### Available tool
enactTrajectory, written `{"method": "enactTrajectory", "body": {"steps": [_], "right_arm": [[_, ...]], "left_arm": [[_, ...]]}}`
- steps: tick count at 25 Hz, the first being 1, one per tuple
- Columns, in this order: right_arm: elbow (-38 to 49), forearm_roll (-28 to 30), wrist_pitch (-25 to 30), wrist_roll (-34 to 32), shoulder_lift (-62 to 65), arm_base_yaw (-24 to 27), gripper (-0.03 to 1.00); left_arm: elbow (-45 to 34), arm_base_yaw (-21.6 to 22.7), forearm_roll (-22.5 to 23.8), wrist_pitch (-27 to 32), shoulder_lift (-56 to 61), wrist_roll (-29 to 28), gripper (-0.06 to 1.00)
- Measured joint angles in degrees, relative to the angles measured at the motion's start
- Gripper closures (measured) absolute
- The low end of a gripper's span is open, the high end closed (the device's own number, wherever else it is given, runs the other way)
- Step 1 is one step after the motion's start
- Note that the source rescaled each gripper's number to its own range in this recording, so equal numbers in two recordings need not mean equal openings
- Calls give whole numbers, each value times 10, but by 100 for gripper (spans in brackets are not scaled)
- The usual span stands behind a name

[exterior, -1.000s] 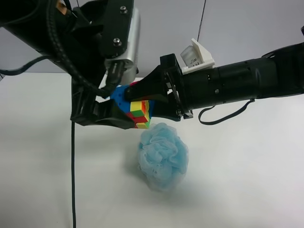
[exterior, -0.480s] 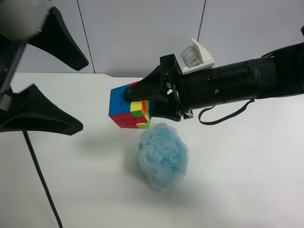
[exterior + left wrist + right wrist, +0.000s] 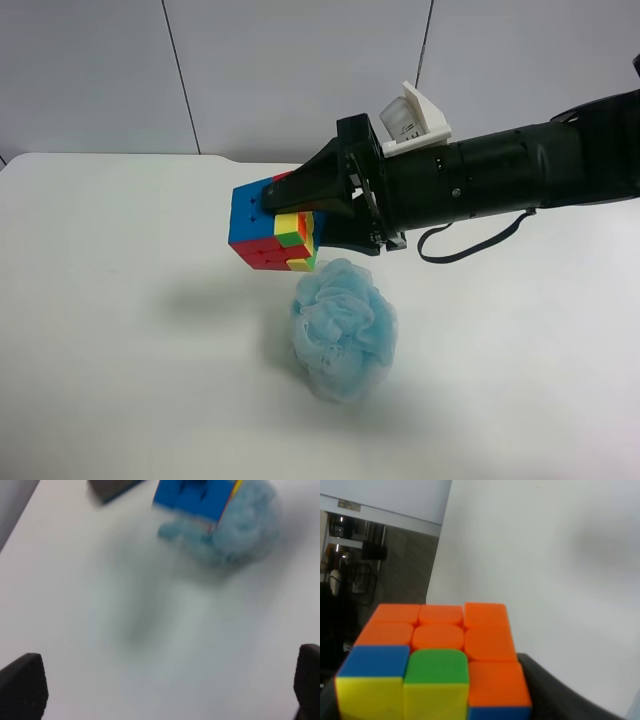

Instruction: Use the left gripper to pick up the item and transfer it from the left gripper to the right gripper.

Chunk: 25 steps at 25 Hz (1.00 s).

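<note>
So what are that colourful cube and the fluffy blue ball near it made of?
The cube looks like hard moulded plastic, smooth and fairly matte: solid-coloured squares with rounded corners and crisp seams, seen close in the right wrist view. The puff looks like soft synthetic mesh, probably nylon netting: pale, slightly see-through ruffles gathered into a ball. The exact fibre cannot be told.
</note>
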<state>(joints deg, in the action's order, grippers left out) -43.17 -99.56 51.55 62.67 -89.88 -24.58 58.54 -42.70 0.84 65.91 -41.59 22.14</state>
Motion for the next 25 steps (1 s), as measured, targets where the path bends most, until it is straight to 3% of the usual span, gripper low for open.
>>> {"method": "enactTrajectory", "body": {"steps": [10,17,25], "right_arm": [[0,0,0,0,0,0,97],[0,0,0,0,0,0,97],[0,0,0,0,0,0,97]], "left_arm": [[-133,0,52,11,268,-221,-5],[-205,0,52,-15,404,-244,-5],[-274,0,16,-57,419,-239,-5]]}}
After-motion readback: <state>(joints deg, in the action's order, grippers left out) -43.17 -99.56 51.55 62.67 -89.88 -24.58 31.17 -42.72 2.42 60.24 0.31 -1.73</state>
